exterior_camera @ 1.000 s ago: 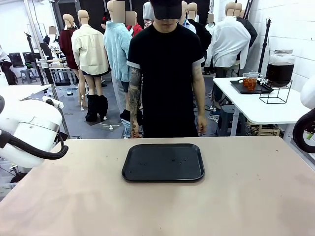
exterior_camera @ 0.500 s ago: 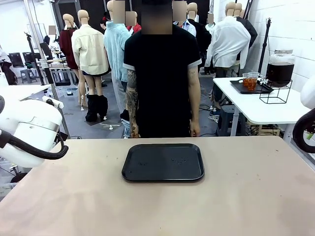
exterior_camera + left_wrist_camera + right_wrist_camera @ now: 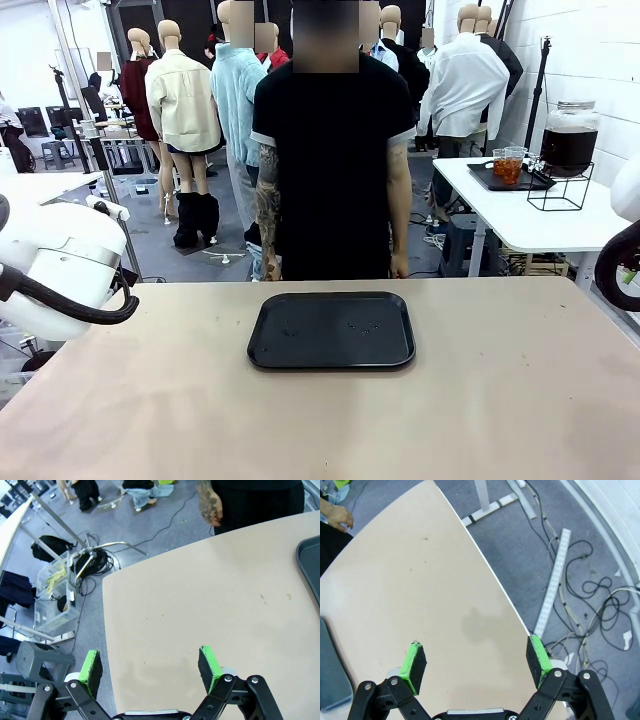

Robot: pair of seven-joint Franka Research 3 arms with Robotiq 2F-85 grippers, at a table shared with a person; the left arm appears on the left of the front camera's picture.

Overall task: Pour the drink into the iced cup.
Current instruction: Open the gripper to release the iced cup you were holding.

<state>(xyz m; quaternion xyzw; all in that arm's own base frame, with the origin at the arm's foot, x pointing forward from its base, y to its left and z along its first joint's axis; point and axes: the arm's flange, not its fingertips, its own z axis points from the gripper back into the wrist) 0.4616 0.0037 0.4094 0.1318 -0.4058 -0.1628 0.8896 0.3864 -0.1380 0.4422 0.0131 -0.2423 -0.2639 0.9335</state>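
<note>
Nothing poured yet: black tray [image 3: 331, 330] bare, left gripper [image 3: 150, 666] and right gripper [image 3: 476, 663] spread wide and holding nothing, drink dispenser jar [image 3: 569, 135] on a far side table.

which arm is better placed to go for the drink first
Right, tentatively. The dispenser jar and cups sit on the side table at far right. Both grippers, left and right, hang open and empty.

A beige table [image 3: 520, 400] bears one black tray [image 3: 331, 330].
</note>
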